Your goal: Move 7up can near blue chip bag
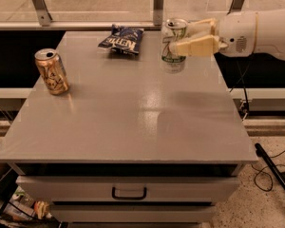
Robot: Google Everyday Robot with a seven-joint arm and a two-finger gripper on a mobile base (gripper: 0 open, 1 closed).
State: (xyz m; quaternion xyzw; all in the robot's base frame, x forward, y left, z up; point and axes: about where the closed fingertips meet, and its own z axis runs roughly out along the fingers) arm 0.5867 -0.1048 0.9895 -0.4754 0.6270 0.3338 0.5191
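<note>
The 7up can, white-silver with green markings, is held upright in my gripper above the far right part of the grey table. The cream fingers close around the can's upper half from the right. The blue chip bag, dark navy with white lettering, lies flat at the table's far edge, to the left of the can with a gap between them.
A gold-orange can stands upright near the table's left edge. A drawer with a handle is under the tabletop. A metal rail and posts run behind the table. Cables lie on the floor at right.
</note>
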